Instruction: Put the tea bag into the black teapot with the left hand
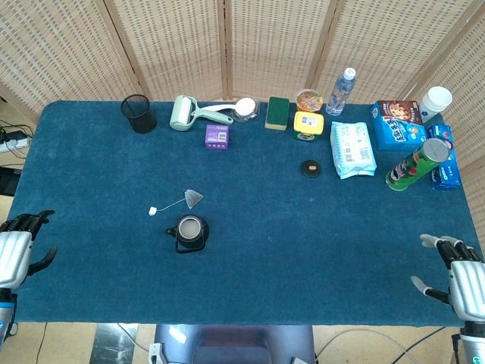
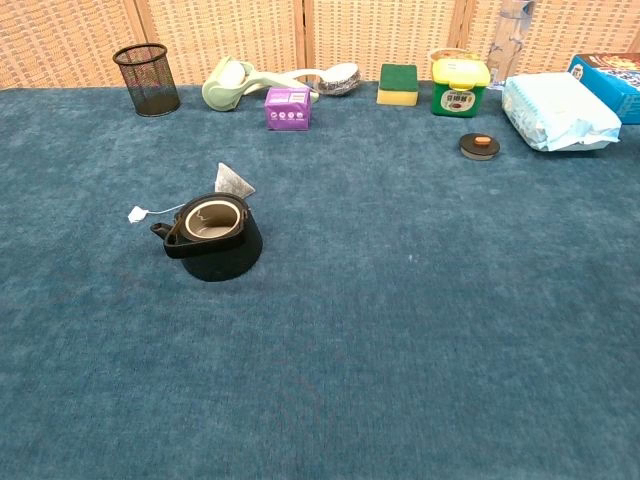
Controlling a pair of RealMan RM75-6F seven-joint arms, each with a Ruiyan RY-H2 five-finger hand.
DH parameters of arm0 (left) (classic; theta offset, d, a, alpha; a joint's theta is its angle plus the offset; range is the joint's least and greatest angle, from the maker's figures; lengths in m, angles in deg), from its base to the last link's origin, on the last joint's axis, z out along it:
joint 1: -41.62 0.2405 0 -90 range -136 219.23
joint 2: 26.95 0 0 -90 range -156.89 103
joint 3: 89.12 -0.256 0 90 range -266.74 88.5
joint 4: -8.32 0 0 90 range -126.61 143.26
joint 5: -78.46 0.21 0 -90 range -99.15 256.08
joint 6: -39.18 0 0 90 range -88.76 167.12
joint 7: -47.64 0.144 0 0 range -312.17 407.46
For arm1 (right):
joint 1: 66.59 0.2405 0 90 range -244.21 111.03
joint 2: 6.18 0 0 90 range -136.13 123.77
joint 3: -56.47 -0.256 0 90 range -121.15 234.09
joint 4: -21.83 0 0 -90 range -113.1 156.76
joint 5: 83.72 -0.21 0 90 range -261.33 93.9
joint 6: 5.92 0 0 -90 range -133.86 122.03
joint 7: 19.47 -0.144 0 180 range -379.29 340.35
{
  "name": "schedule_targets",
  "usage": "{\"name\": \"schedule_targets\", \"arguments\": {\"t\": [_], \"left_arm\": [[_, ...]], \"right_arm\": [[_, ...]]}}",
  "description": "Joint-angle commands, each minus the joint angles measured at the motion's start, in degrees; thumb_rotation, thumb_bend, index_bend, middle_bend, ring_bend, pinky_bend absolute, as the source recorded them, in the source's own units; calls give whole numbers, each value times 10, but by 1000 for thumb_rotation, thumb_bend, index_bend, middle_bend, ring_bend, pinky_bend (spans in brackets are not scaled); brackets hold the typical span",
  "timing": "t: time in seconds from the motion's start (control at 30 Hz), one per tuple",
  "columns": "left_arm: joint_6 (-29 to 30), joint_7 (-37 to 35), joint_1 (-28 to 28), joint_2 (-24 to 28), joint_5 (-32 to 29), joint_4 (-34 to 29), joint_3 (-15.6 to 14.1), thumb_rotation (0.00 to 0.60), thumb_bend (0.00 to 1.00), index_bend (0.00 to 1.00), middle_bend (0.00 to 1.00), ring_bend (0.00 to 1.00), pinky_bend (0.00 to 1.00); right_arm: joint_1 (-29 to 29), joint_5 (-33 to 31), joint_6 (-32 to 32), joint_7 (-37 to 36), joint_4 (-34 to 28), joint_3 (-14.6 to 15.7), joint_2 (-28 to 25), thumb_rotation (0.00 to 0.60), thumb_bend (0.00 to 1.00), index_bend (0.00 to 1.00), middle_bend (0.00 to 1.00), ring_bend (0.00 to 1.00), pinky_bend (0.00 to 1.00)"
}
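Observation:
The black teapot (image 1: 189, 232) (image 2: 213, 237) stands lidless on the blue cloth, left of centre. Just behind it lies the pyramid tea bag (image 1: 195, 198) (image 2: 233, 180), its string running left to a small white tag (image 1: 152, 210) (image 2: 138, 213). My left hand (image 1: 15, 256) is at the table's near left corner, far from both, fingers apart and holding nothing. My right hand (image 1: 463, 277) sits at the near right corner, also with fingers spread and nothing in it. Neither hand shows in the chest view.
Along the back stand a black mesh cup (image 1: 139, 114), lint roller (image 1: 184, 114), purple box (image 1: 217, 136), green sponge (image 1: 277, 113), yellow jar (image 1: 308, 126) and water bottle (image 1: 340, 91). A small black lid (image 1: 311, 167), wipes pack (image 1: 352, 149), boxes and a chips can (image 1: 417, 163) fill the right.

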State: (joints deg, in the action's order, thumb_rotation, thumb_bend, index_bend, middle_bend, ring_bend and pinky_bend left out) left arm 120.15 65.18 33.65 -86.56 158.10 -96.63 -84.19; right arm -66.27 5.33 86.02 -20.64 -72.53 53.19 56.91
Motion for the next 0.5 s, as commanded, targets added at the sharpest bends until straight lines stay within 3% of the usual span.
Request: {"name": "schedule_targets", "arguments": {"t": [0.03, 0.13, 0.23, 0.5], "left_arm": [[-30, 38, -26, 10, -12, 6, 7, 600, 338, 217, 441, 428, 586], [-50, 68, -45, 10, -14, 13, 11, 600, 338, 274, 594, 618, 726], [-82, 109, -72, 7, -20, 23, 15, 600, 338, 306, 705, 734, 787], [-143, 147, -126, -15, -55, 50, 31, 600, 343, 327, 913, 893, 884]], "right_arm": [[-2, -1, 1, -2, 2, 1, -1, 600, 99, 263, 361, 280, 312], [-3, -2, 0, -5, 3, 2, -2, 600, 100, 263, 361, 287, 326], [-5, -5, -1, -8, 5, 1, -3, 600, 100, 263, 361, 295, 336], [-5, -15, -10, -15, 13, 0, -2, 600, 99, 263, 361, 298, 356]]}}
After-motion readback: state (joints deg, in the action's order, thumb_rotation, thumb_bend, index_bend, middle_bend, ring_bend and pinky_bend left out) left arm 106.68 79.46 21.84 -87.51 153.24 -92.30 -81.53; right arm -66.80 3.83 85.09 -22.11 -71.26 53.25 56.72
